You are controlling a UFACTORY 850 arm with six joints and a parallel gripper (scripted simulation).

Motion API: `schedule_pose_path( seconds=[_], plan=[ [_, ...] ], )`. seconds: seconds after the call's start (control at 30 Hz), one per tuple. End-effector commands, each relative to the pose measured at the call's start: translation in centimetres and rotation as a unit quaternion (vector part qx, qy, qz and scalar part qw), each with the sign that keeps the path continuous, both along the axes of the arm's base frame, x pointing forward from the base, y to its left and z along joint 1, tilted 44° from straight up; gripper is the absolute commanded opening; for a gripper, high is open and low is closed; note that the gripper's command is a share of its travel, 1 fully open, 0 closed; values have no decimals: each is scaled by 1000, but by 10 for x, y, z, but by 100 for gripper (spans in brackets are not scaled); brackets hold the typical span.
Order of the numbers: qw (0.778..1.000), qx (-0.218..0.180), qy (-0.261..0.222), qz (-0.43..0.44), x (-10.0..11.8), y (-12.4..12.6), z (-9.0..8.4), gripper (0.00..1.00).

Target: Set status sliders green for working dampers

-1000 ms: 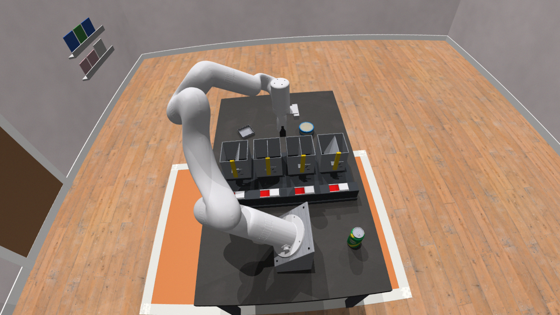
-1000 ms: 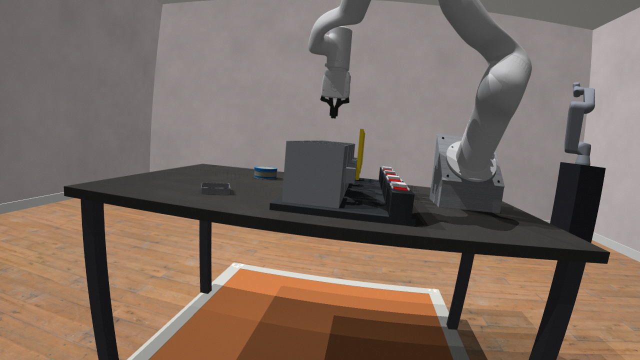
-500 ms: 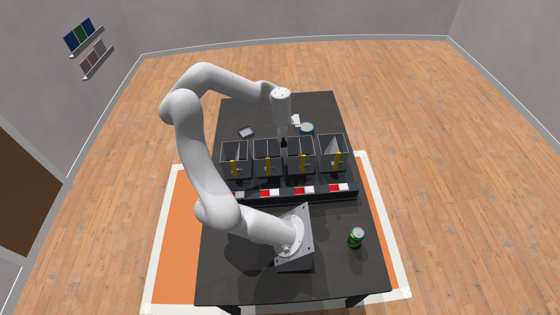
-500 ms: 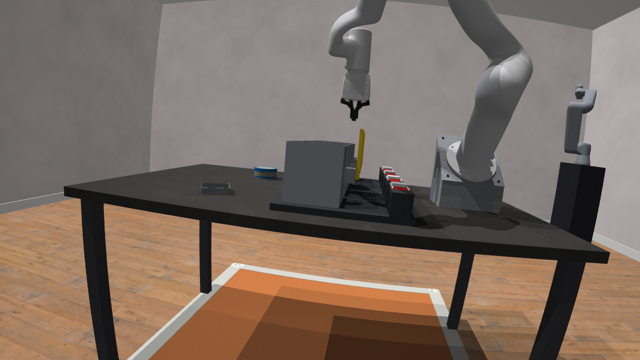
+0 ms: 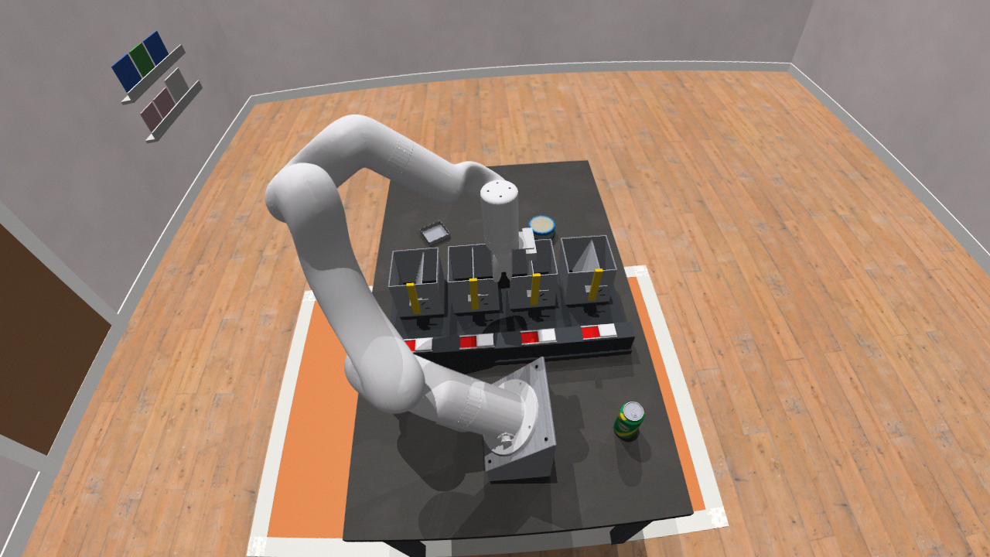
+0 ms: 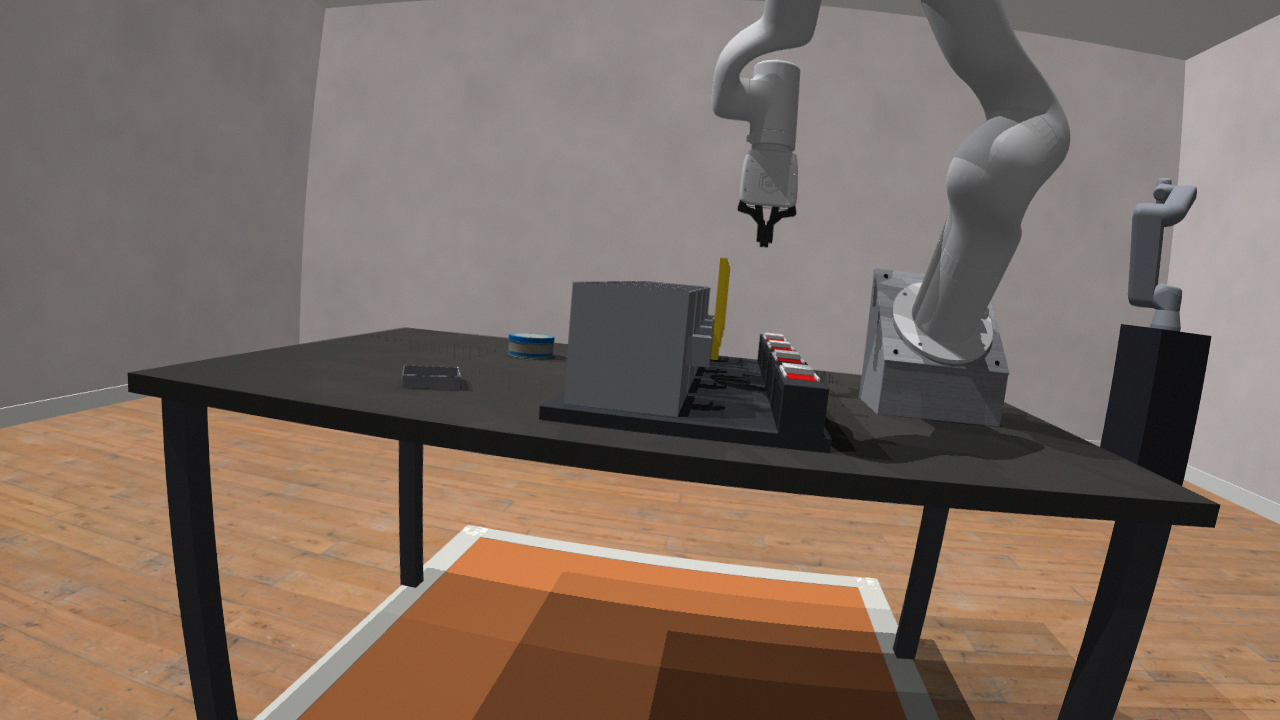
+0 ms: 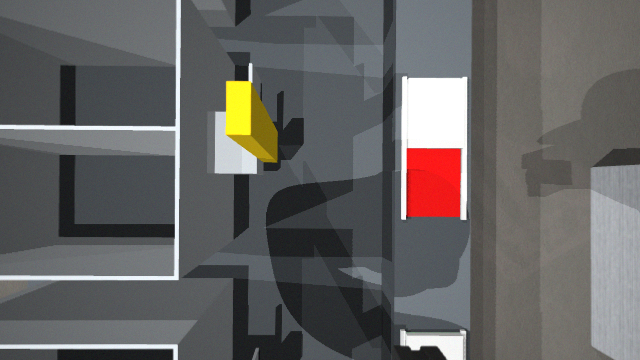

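Four grey duct dampers stand in a row on a dark base point(image 5: 623, 344); in the exterior view they overlap into one grey block point(image 6: 626, 349). Each has a yellow lever in front, such as the third one's lever point(image 5: 534, 289) point(image 7: 247, 120). All four status sliders show red on the left with the white cover on the right, as on the third slider point(image 5: 538, 336); in the wrist view its cover point(image 7: 434, 112) sits beside the red patch point(image 7: 433, 182). My gripper point(image 5: 503, 280) point(image 6: 763, 234) is shut and empty, hanging above the levers between the second and third dampers.
A blue tin point(image 5: 541, 223) point(image 6: 530, 344) and a small grey tray point(image 5: 435, 232) point(image 6: 431, 376) lie behind the dampers. A green can point(image 5: 628, 420) stands at the front right. The arm's grey base block point(image 5: 526, 450) point(image 6: 930, 385) sits in front of the sliders.
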State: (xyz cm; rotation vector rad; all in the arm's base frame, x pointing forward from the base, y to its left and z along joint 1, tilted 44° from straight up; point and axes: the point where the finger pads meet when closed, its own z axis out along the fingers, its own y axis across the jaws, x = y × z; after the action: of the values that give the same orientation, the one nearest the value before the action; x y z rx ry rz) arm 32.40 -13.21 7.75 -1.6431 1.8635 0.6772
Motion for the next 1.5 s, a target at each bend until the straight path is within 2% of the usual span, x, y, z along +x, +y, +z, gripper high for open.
schedule_pose_path(
  seconds=[0.0, 0.1, 0.43, 0.8, 1.3, 1.47],
  plan=[
    [1000, -2, -2, -1, -41, 1, 1, 0],
    [1000, -2, -2, -1, -54, 4, 2, 0],
    [1000, -2, -2, -1, -54, 5, 0, 0],
    [1000, -2, -2, -1, -53, 17, -12, 0],
    [1000, -2, -2, -1, -49, 50, -47, 0],
    [1000, -2, -2, -1, -48, 57, -54, 0]
  ],
)
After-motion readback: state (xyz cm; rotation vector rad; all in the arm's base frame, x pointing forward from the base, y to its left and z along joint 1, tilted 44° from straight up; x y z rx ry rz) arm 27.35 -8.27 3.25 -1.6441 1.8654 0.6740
